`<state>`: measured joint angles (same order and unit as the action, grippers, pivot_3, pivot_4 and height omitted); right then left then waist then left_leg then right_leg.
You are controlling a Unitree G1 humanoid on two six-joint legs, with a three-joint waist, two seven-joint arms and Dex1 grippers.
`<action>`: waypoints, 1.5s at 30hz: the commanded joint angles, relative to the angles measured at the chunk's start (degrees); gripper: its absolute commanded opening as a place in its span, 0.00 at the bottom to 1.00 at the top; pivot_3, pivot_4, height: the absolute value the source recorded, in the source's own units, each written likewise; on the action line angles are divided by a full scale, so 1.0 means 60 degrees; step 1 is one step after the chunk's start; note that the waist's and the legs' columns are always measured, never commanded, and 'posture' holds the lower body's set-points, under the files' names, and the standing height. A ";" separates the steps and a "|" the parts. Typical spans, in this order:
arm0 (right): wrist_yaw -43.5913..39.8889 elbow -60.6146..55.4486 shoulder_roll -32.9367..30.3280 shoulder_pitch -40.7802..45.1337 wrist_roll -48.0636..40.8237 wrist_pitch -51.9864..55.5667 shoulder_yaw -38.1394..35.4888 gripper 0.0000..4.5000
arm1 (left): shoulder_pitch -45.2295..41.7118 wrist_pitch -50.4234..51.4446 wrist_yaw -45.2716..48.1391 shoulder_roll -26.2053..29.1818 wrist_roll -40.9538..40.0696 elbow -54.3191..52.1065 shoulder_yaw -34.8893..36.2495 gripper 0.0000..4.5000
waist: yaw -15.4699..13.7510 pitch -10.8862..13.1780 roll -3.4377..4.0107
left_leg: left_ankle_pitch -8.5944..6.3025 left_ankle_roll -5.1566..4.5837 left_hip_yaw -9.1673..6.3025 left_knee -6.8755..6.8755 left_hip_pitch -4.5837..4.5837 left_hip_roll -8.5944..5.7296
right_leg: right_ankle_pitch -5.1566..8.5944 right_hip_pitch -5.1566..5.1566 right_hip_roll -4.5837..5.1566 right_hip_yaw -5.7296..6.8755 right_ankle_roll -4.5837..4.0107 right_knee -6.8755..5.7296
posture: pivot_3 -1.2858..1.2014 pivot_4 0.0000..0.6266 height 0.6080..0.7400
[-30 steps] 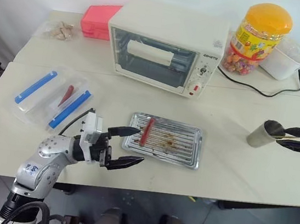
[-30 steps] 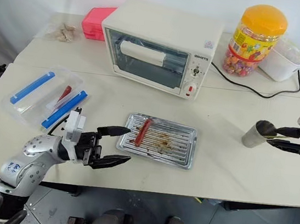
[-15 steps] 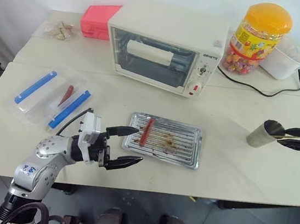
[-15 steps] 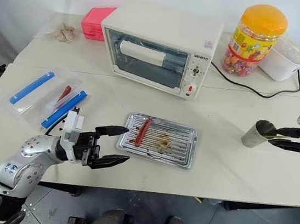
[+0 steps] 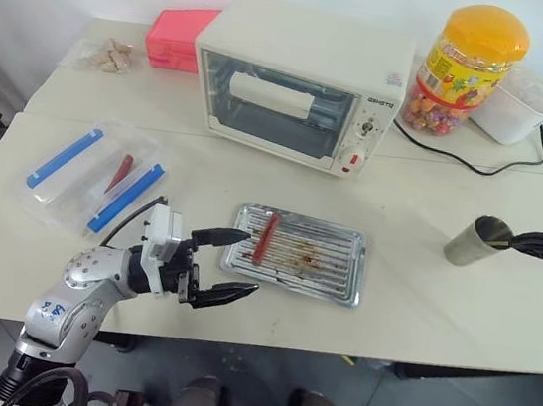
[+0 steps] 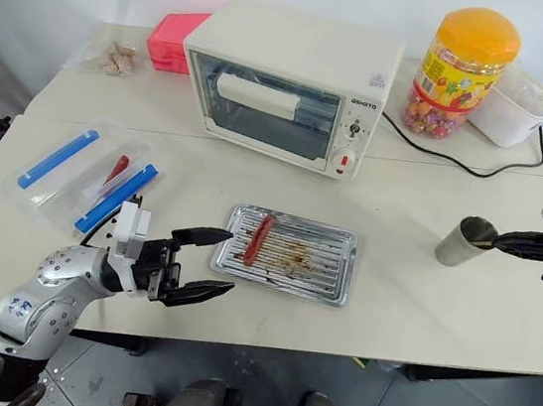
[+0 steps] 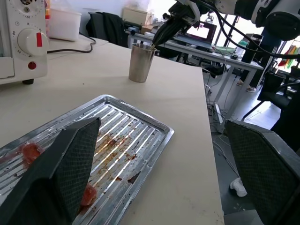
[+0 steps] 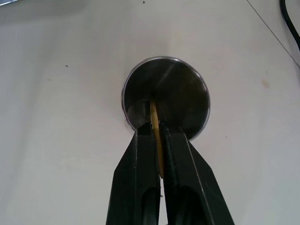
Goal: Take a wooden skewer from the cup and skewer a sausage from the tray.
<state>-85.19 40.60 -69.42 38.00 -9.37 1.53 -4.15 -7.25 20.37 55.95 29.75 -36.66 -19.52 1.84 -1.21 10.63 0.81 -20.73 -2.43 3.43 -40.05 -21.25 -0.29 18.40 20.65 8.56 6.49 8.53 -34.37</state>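
left gripper point(image 5: 230, 264): lower left of the head view, level, jaws spread wide and empty, tips just beside the tray's near-left corner.
tray point(image 5: 336, 280): centre frame; sausage point(image 5: 266, 237) lies at its left end.
right gripper point(image 8: 158, 140): far right edge, angled down at the cup point(image 5: 474, 241), clenched on the wooden skewer point(image 8: 155, 123).
risk: your pinch sits near the stick's end. Lift crooked and it could slip, or tip the cup.

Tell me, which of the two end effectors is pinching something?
The right end effector, at the cup, pinches the wooden skewer; the left end effector gapes empty.
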 commanded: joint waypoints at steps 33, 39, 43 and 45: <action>0.2314 -0.8689 0.2962 -0.1038 -0.8172 0.7940 -0.0970 0.00 | -0.1495 0.1249 0.0428 -0.0267 -0.1439 0.0723 0.0210 1.00 | -0.0040 0.0014 -0.0001 | -0.0008 0.0014 -0.0051 -0.0011 -0.0038 -0.0008 | -0.0005 0.0021 0.0001 0.0026 -0.0002 -0.0009 | 0.52 0.24 1.00; 0.2718 -0.9057 0.4304 -0.1087 -0.7881 0.7697 -0.0303 0.00 | -0.1521 0.1489 0.0339 -0.0504 -0.1545 0.0436 0.0050 1.00 | -0.0051 0.0016 -0.0007 | -0.0006 0.0010 -0.0056 -0.0010 -0.0040 -0.0011 | -0.0005 0.0028 0.0000 0.0044 -0.0001 -0.0031 | 0.52 0.24 1.00; 0.2873 -0.9247 0.4457 -0.1131 -0.8268 0.8179 -0.0277 0.00 | -0.1508 0.1825 0.0228 -0.0612 -0.1928 0.0196 0.0073 1.00 | -0.0029 0.0016 -0.0008 | -0.0005 0.0010 -0.0063 -0.0014 -0.0036 -0.0012 | -0.0006 0.0020 0.0000 0.0043 0.0000 -0.0031 | 0.52 0.24 1.00; 0.2889 -0.9374 0.4485 -0.1219 -0.8307 0.8315 -0.0170 0.00 | -0.1481 0.2121 0.0202 -0.0616 -0.2264 0.0057 0.0117 1.00 | -0.0012 0.0016 -0.0008 | -0.0005 0.0010 -0.0063 -0.0013 -0.0035 -0.0007 | -0.0006 0.0020 -0.0003 0.0045 -0.0001 -0.0032 | 0.52 0.24 1.00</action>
<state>-67.91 -13.52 -42.47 30.92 -57.75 50.85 -4.72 -16.05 32.09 57.14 25.99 -47.63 -16.19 1.73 -1.28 10.73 0.76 -20.77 -2.37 3.05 -40.13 -21.46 -0.33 18.36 20.77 8.53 6.75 8.53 -34.56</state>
